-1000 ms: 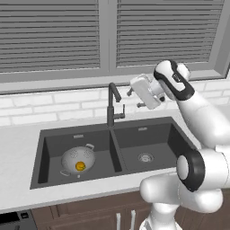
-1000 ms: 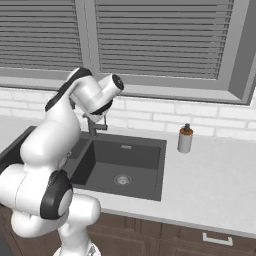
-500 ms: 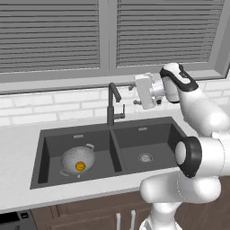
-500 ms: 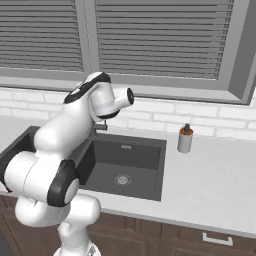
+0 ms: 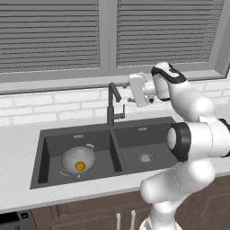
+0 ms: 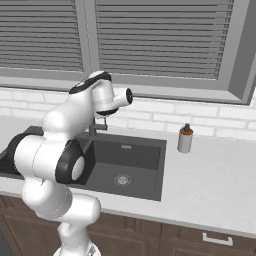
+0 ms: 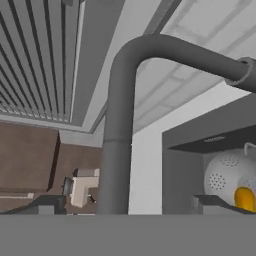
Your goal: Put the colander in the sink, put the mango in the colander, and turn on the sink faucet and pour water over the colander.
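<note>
The silver colander (image 5: pixel 76 158) sits in the left basin of the dark sink (image 5: pixel 134 134), with the orange mango (image 5: pixel 80 166) inside it. The tall dark faucet (image 5: pixel 111 104) rises behind the divider, its spout curving forward. My gripper (image 5: pixel 130 92) hovers just right of the faucet's top, pointing left at it. In the hand view the gripper (image 7: pixel 131 205) is open: the fingertips (image 7: pixel 47 205) stand wide apart and the faucet (image 7: pixel 122 125) pipe runs up between them, a little beyond. The colander (image 7: pixel 226 176) and mango (image 7: pixel 245 197) show at lower right.
A small beige soap bottle (image 6: pixel 185 139) stands on the counter right of the sink. The right basin (image 6: pixel 131 156) holds just its steel drain (image 6: pixel 121 179). A white brick wall and a window with blinds back the counter.
My arm has swung its elbow round and the hand has turned and edged left, closer to the faucet top. Colander and mango have not moved.
</note>
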Available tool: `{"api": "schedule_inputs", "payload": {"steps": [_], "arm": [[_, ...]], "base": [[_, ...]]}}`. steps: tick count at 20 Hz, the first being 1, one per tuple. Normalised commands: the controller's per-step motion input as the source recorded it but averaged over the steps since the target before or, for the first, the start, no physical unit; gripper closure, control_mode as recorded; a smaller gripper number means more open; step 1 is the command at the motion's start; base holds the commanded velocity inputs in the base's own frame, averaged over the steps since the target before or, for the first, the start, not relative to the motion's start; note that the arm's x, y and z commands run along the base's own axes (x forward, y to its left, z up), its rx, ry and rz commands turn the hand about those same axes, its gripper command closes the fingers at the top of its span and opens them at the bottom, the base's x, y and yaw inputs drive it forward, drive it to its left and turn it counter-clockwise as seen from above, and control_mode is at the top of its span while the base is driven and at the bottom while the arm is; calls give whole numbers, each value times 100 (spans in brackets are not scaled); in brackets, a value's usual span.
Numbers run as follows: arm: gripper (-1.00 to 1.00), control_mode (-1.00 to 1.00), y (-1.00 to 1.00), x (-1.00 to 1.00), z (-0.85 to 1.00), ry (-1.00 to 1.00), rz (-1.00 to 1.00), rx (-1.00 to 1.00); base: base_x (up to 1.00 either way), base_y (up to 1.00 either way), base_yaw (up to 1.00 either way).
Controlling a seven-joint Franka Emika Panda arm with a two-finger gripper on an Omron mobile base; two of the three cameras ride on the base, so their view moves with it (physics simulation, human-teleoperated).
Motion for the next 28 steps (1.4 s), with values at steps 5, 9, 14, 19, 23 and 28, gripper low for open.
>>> {"api": "schedule_inputs", "payload": {"steps": [5,9,14,19,23,28], "arm": [[-100,-100,5,14,-1,-1,6,3],[-100,-100,28,6,0,-1,2,3],[-100,-100,46,0,0,-5,0,1],[-100,-100,46,0,0,-1,0,1],[-100,-100,46,23,-1,0,0,2],[-100,-100,56,52,-9,0,0,1]], "base": [[0,0,0],[0,0,0],[0,0,0],[0,0,0],[0,0,0],[0,0,0]]}}
